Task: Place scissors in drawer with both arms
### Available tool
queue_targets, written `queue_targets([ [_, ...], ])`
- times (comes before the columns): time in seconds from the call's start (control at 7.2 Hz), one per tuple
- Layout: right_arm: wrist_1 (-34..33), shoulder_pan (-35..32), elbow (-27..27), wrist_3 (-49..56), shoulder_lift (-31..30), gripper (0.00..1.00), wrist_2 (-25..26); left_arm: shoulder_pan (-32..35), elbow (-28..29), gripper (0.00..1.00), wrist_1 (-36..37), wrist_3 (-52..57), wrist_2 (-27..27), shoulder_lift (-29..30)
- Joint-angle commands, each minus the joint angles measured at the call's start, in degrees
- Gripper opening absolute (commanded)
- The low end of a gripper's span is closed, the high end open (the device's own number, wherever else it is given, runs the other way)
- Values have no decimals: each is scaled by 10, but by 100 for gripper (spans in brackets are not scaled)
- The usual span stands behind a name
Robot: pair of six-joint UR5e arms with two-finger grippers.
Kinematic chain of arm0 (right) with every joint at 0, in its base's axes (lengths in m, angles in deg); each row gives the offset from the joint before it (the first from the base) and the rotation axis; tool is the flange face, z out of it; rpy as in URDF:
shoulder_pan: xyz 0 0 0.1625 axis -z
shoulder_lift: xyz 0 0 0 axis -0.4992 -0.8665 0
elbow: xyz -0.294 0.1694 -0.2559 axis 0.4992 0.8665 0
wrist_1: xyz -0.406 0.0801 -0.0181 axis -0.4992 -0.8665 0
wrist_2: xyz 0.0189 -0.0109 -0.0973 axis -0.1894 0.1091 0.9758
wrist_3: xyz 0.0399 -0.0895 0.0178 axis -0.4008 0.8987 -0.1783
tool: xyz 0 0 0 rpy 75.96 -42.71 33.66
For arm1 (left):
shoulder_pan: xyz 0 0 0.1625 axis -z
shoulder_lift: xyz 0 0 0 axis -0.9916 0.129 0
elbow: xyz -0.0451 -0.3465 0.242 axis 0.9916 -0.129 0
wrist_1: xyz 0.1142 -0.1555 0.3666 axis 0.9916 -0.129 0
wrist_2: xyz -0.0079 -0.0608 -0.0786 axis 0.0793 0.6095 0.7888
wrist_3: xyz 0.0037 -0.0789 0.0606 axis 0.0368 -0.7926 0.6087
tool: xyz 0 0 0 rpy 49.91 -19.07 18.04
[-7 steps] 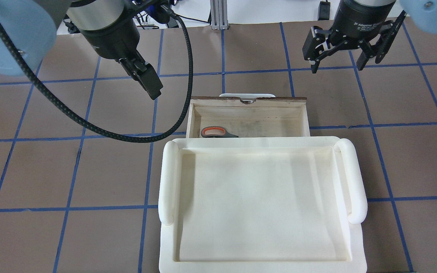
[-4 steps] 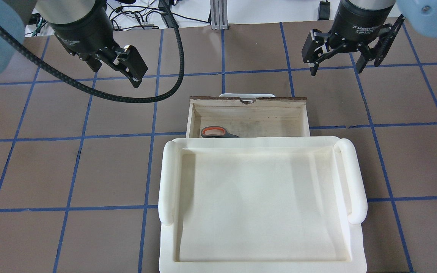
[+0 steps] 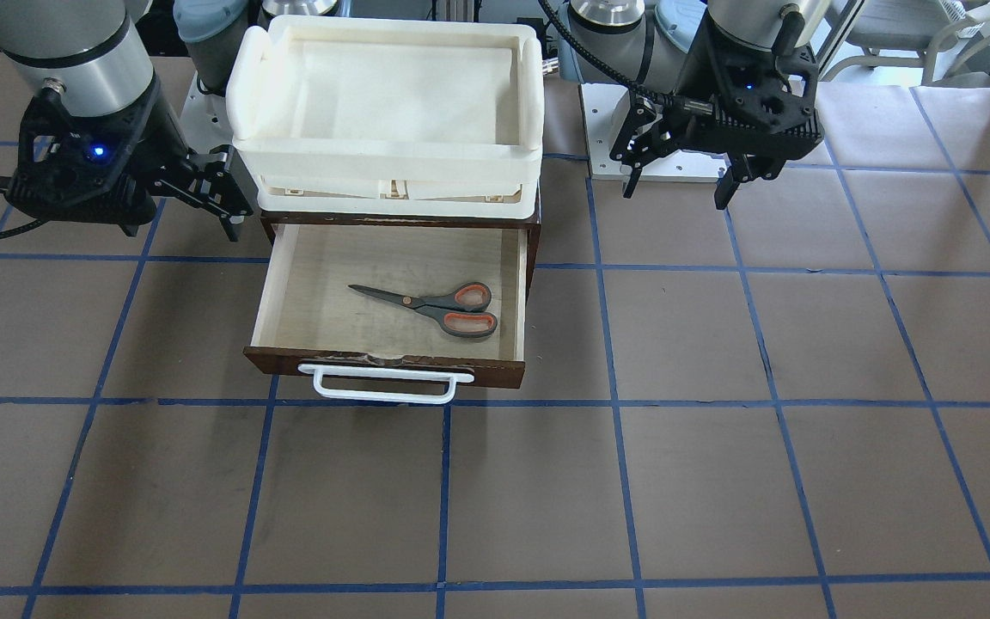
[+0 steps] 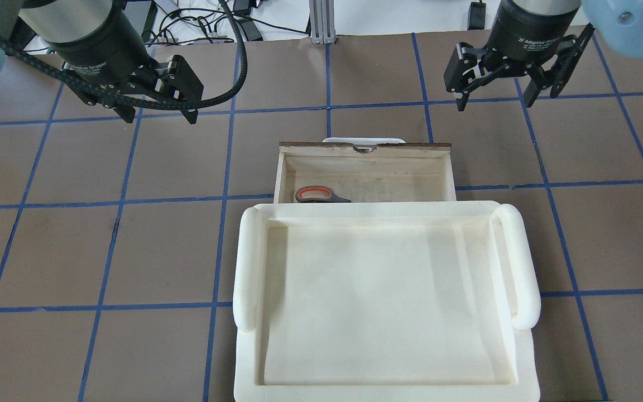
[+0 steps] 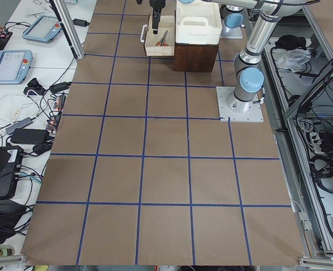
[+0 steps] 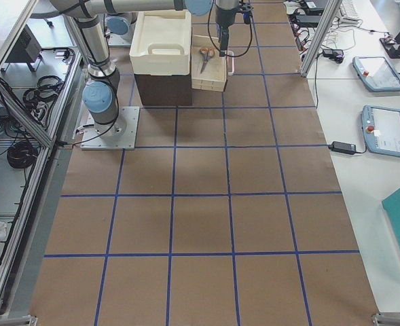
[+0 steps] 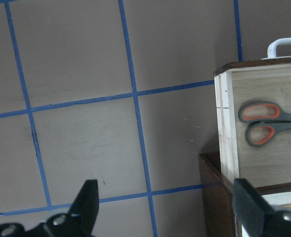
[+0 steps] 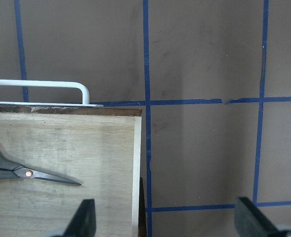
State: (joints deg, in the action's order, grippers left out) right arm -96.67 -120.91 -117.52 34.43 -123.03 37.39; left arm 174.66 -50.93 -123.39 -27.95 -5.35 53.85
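Right, starting with the left gripper [image 4: 159,117]: spread wide, gripping nothing, hanging clear of everything. Inward of it and lower, between both grippers, inside the pulled-out drawer [image 3: 276,284], lying flat: the scissors [image 3: 435,308]. Then across to the right gripper [image 4: 494,100]: likewise wide and empty. Looks done on the placing; perhaps only left to push shut by the handle [image 3: 379,385].

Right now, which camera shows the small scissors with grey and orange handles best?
The exterior front-facing view: the whole small silver-bladed scissors lies unhidden in the open brown wooden drawer. Overhead, the cream plastic tray hides all but one loop. The left wrist sees only handles, the right wrist mostly blades; side views show it tiny.
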Motion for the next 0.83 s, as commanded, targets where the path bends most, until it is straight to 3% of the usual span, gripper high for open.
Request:
queue_targets([
  [0.0,-5,0,0,-2,-2,100,0,-4,-14,96,2,9,4,-9],
  [0.28,-5,1,-1,5,3,100,-7,-22,-35,100,48,8,5,-8],
  [0.69,-5,1,-1,3,-1,100,-1,-25,-45,100,53,4,4,-14],
])
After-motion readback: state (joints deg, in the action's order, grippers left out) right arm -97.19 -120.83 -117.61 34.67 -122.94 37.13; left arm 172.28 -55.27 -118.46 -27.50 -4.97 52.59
